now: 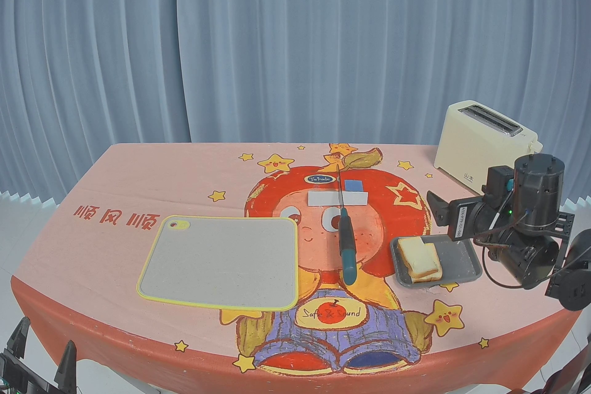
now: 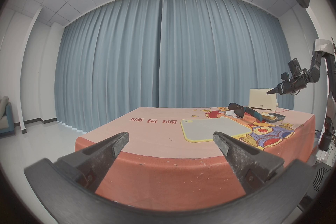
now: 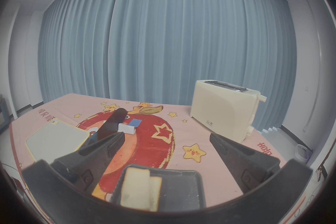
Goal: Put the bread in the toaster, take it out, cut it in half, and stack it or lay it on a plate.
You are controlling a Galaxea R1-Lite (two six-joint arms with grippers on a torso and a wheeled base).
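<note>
Cutting board [image 1: 221, 261]: lower left-centre of the head view. Toaster [image 1: 483, 146]: right edge. Right gripper [image 3: 166, 140]: jaws apart, empty, near tray [image 1: 462, 258]. Left gripper [image 2: 171, 137]: jaws apart, empty, bottom-left corner. Knife [image 1: 346, 235]: centre. Bread [image 1: 420, 257]: on the tray's left half.

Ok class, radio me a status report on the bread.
Left gripper open, short of the table. Right gripper open, near bread in tray. Knife beside tray, not blocking toaster.
</note>
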